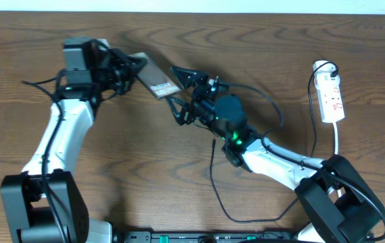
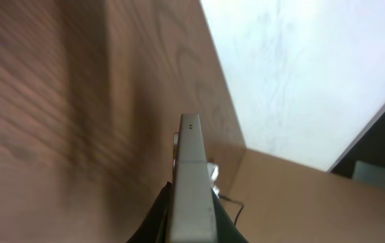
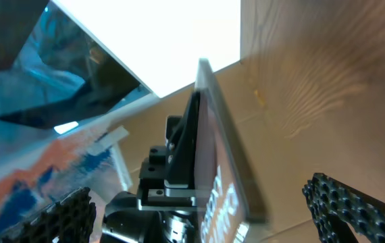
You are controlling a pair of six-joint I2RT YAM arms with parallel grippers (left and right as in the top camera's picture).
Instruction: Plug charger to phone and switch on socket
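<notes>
Bronze-faced, the phone (image 1: 153, 79) is held on edge in the clamped left gripper (image 1: 134, 71), while the right gripper (image 1: 180, 95) is spread wide and empty near its free end, so the charger (image 1: 213, 172), trailing under that arm, is judged yet to be fetched.

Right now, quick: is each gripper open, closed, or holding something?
Left gripper: closed on the phone, gripping it at one end.
Right gripper: open, fingers spread wide, holding nothing.

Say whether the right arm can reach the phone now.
Likely yes: the left gripper holds the phone, and the right gripper faces its free end, jaws open, that end between them.
</notes>
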